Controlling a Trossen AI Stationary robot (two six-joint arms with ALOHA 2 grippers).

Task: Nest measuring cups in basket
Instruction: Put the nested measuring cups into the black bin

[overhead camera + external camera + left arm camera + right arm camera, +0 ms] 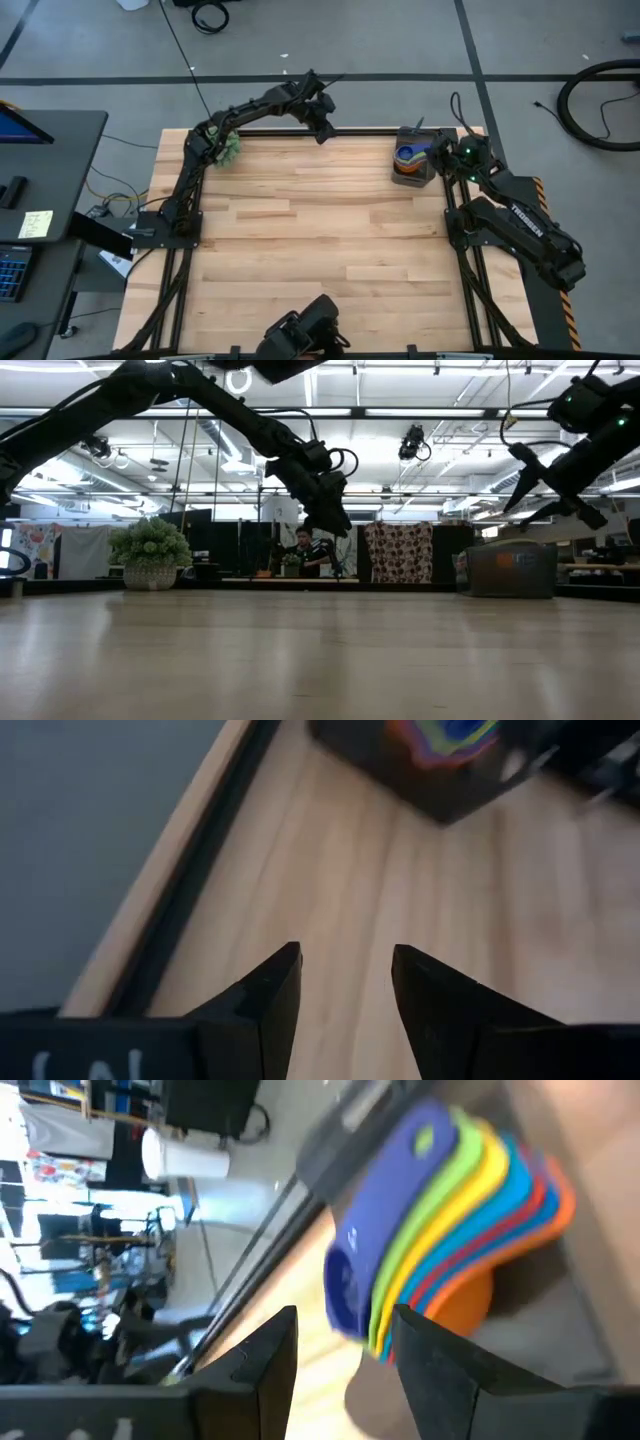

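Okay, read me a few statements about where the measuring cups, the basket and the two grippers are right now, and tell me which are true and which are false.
1. The measuring cups sit stacked inside the basket. True.
2. The left gripper holds a cup. False: its fingers are apart with nothing between them.
3. The basket stands near the table's far right corner. True.
4. The right gripper is shut on the cups. False: it is open, close to the stack.
5. Loose cups lie on the table's middle. False: none show there.
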